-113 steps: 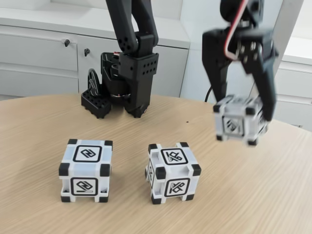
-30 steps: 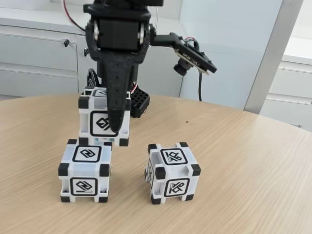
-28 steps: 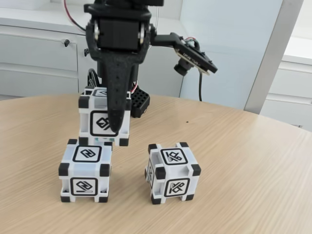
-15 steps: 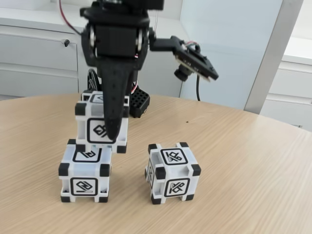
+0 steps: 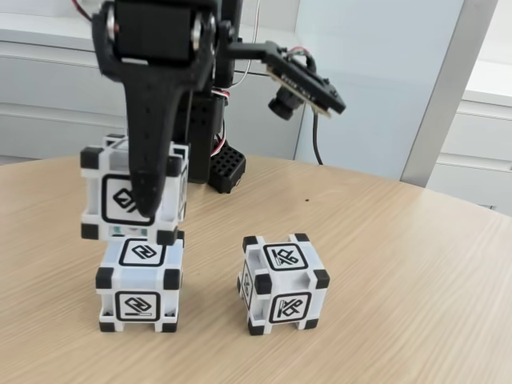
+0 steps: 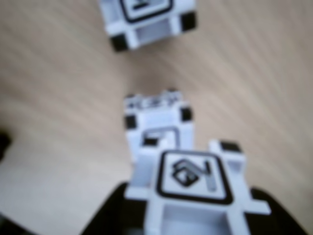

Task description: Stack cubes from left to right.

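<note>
fixed view: the gripper (image 5: 140,210) is clamped on the held cube (image 5: 112,200), one black finger (image 5: 150,152) running down its front face. the held cube sits just above the left cube (image 5: 139,282), offset to the left of it; contact between the two cannot be told. the right cube (image 5: 283,282) rests apart on the wooden table (image 5: 400,304). wrist view: the held cube (image 6: 193,188) overlaps the left cube (image 6: 157,126); the right cube (image 6: 146,19) lies beyond.
</note>
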`<control>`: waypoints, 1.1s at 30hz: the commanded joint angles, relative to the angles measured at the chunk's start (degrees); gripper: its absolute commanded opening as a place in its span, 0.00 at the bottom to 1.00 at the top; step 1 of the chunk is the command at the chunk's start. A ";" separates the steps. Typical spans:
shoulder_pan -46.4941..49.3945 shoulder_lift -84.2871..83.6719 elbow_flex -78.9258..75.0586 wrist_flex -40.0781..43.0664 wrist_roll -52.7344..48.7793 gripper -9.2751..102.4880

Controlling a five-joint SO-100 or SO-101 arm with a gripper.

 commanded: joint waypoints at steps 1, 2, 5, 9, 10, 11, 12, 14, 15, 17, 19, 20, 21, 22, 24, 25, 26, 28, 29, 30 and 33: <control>0.62 0.09 -2.72 -0.53 -0.62 0.08; 0.53 0.09 -2.72 -0.53 -0.70 0.08; 0.53 0.09 -2.72 -0.53 -1.05 0.08; 0.53 0.00 -2.11 -0.53 -1.49 0.08; 0.53 0.00 -2.11 -0.53 -1.49 0.08; 0.53 0.00 -2.11 -0.53 -1.41 0.08; 0.53 0.00 -2.11 -0.26 -1.41 0.08; 0.53 -0.70 -2.02 0.26 -1.76 0.08; 0.62 -1.41 -2.02 0.09 -1.76 0.08; 0.62 -2.81 -2.02 -0.44 -1.85 0.08; 0.62 -3.87 -2.02 -0.44 -2.02 0.08; 0.62 -4.22 -2.02 -0.44 -2.02 0.08; 0.62 -4.39 -2.02 -0.44 -2.11 0.08; 0.62 -4.39 -2.02 -0.44 -2.20 0.08; 0.62 -4.39 -2.02 -0.44 -2.37 0.08; 0.62 -4.48 -2.02 -0.44 -2.64 0.08; 0.62 -4.57 -2.02 -0.44 -2.72 0.08; 0.53 -5.19 -2.02 0.00 -2.81 0.08; 0.53 -5.62 -2.02 0.18 -2.81 0.08; 0.53 -6.06 -2.02 0.26 -2.90 0.08; 0.53 -7.21 -2.02 0.35 -3.16 0.08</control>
